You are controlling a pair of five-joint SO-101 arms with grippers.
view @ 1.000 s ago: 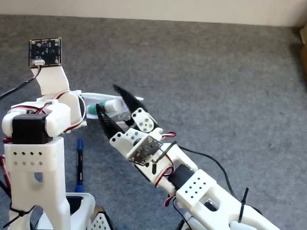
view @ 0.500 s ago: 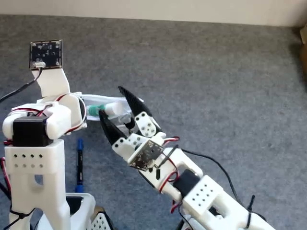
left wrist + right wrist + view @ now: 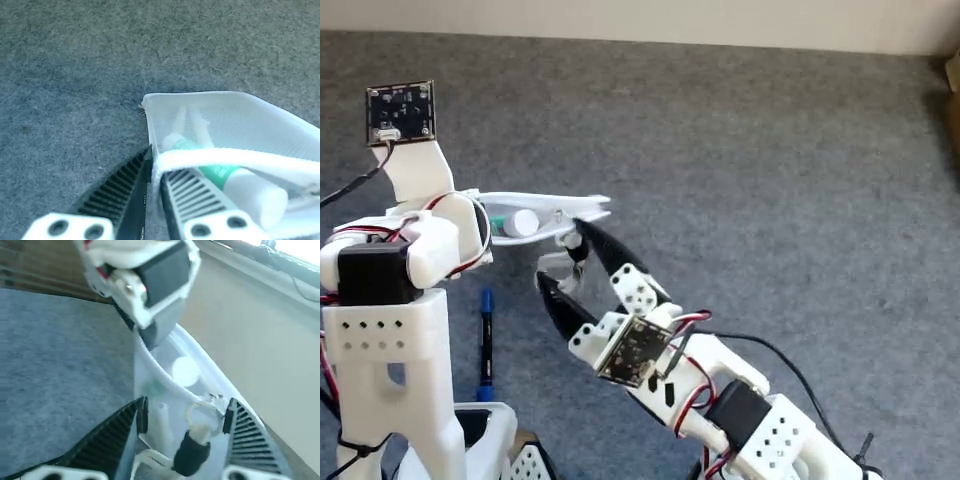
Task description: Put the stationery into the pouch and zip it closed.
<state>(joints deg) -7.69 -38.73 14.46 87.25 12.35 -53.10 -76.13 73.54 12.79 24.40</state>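
A translucent white mesh pouch [image 3: 555,210] hangs at the left arm [image 3: 420,250], mouth open. My left gripper [image 3: 152,165] is shut on the pouch's [image 3: 225,125] zipper rim near one corner. Inside lies a green and white tube [image 3: 235,180], its round white cap [image 3: 185,371] facing the mouth. My right gripper [image 3: 558,255] stands open just in front of the pouch's free end. In the right wrist view the right gripper [image 3: 186,407] has its black fingers spread either side of the pouch [image 3: 165,390], with a ring-shaped zip pull [image 3: 202,412] and a black tab [image 3: 189,457] between them. A blue and black pen [image 3: 485,345] lies on the carpet beside the left arm's base.
Grey carpet [image 3: 770,150] covers the whole work surface, open to the right and back. The left arm's camera board [image 3: 398,112] sticks up at the back left. A pale wall edge [image 3: 640,20] runs along the far side.
My right gripper has drawn back from around the pouch toward the near side, staying open. The left arm shifted slightly left, and the pouch with its tube shows more fully.
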